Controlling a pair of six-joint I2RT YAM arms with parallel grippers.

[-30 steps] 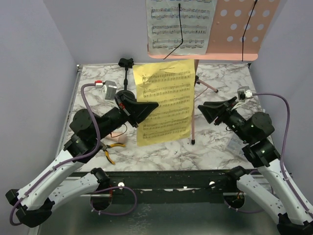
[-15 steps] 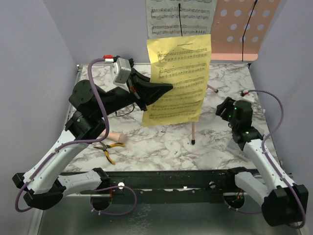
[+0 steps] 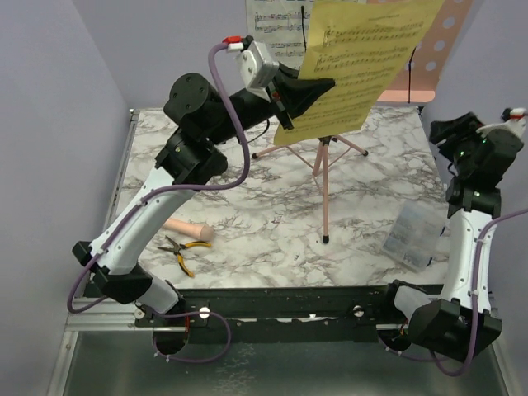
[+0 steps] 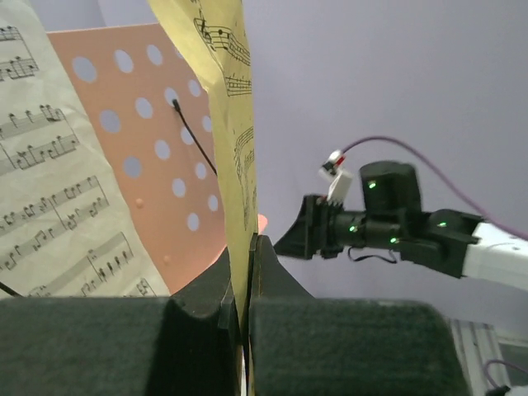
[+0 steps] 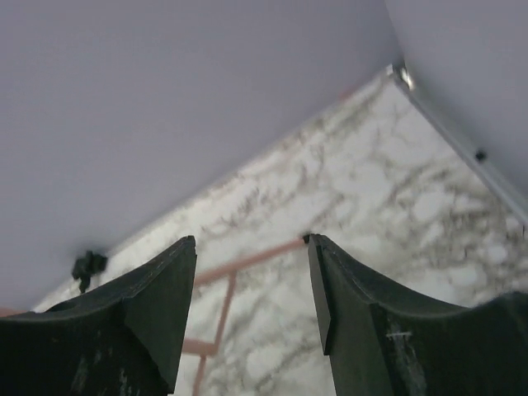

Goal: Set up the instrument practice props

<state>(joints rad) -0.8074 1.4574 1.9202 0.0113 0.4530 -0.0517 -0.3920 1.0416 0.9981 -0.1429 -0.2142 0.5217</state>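
Now the left tool [image 4: 249,247], clamped on the yellow sheet-music page [image 3: 363,58], is hoisting it to the pink music-stand desk [image 4: 155,76] ahead for placing; the empty right tool [image 5: 251,241] is gaping.

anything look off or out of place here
The yellow sheet-music page is tilted, pinched in the left claw in front of the pink perforated music-stand desk rather than resting on it. The beige toy microphone lies flat on the marble table beside stray yellow-handled pliers.

A tilted yellow sheet-music page [image 3: 363,58] blocks the front of the pink perforated stand desk [image 3: 419,81]; its thin pink tripod pole [image 3: 324,198] stands mid-table. White marble tabletop [image 3: 264,223] lies open either side.
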